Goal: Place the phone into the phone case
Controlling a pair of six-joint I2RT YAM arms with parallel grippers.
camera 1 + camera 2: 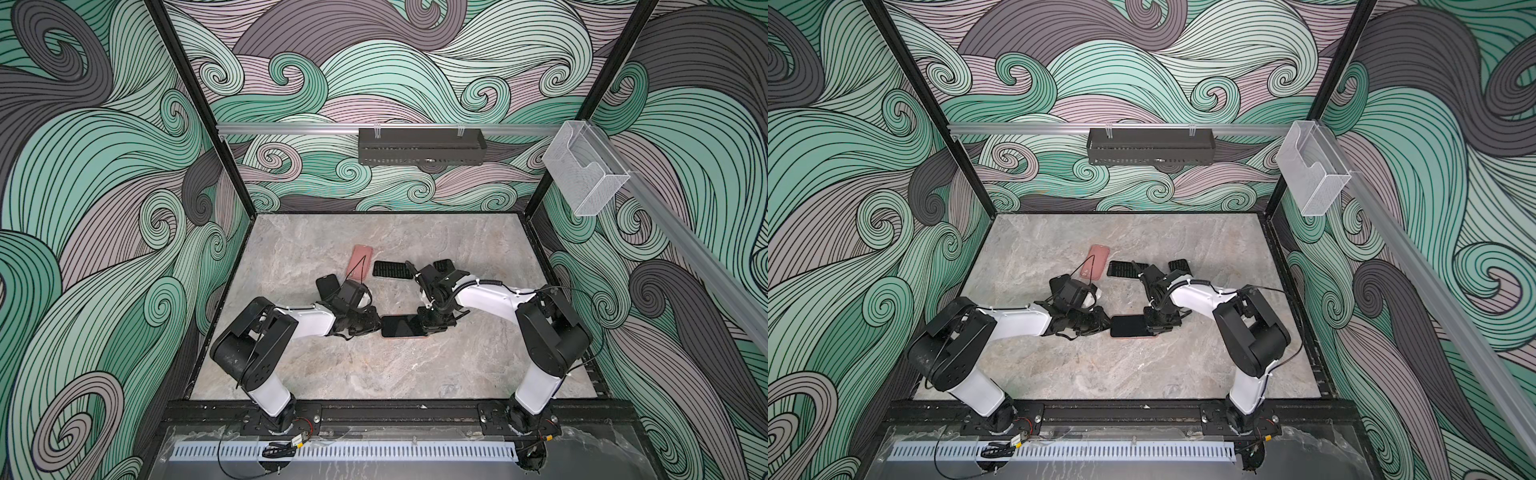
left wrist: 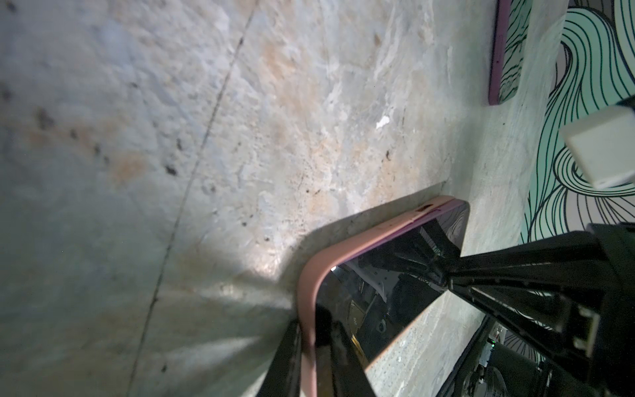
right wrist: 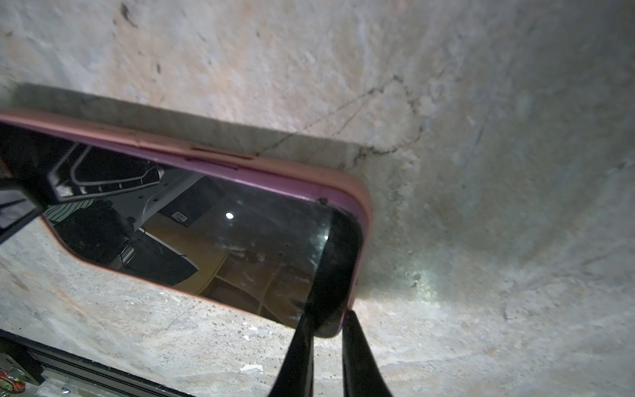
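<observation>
A black-screened phone [image 1: 401, 326] [image 1: 1127, 326] lies flat inside a pink phone case [image 1: 409, 337] near the middle of the marble table. My left gripper [image 1: 376, 326] [image 1: 1104, 324] is at its left end and my right gripper [image 1: 428, 326] [image 1: 1152, 324] at its right end. In the left wrist view the gripper [image 2: 314, 343] is shut on the case [image 2: 343, 251], with one finger outside the rim and one on the phone [image 2: 378, 292]. In the right wrist view the gripper [image 3: 328, 330] pinches the end corner of the case [image 3: 275, 172] and the phone [image 3: 223, 233] in the same way.
Behind the arms lie a second pink case [image 1: 360, 266] [image 2: 505, 51], a black-screened phone, a dark item [image 1: 444, 264] and a dark phone [image 1: 327, 286]. A black tray [image 1: 420, 146] hangs on the back rail. A clear holder [image 1: 582, 174] is on the right rail.
</observation>
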